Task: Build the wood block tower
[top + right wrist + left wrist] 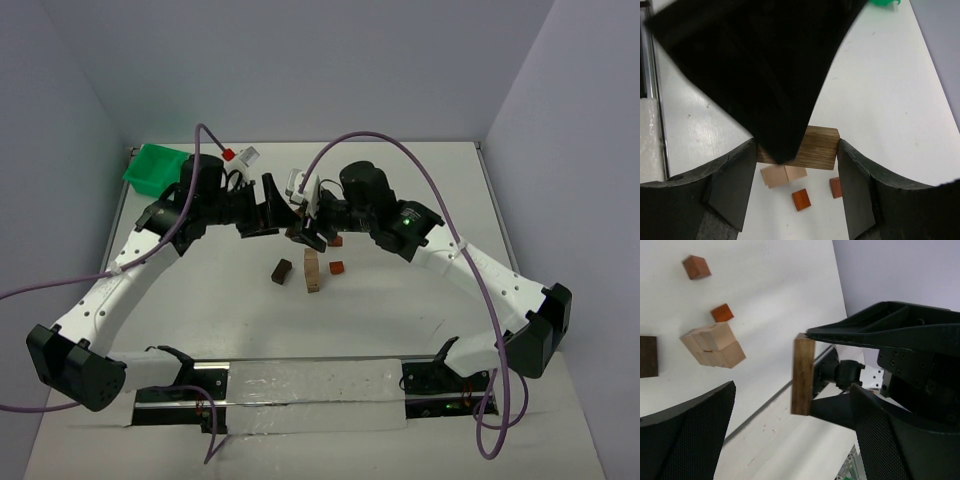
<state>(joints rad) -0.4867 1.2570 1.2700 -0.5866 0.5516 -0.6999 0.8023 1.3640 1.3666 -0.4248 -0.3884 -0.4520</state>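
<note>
Right gripper (pixel 798 152) clenched on brown wooden cuboid (pixel 821 147) | left gripper (pixel 792 390) released | step: stacking | next: centre cuboid over tan wooden block tower (pixel 784 175)

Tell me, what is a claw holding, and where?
The right claw pinches a brown wooden block by its two ends; the left claw is open, holding nothing.

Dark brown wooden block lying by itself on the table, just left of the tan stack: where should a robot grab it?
Probably across its two longer sides, at mid-length, coming straight down from above. The dark brown wooden block lies flat, apart from the tan wooden stack, so jaws should fit on both sides.
</note>
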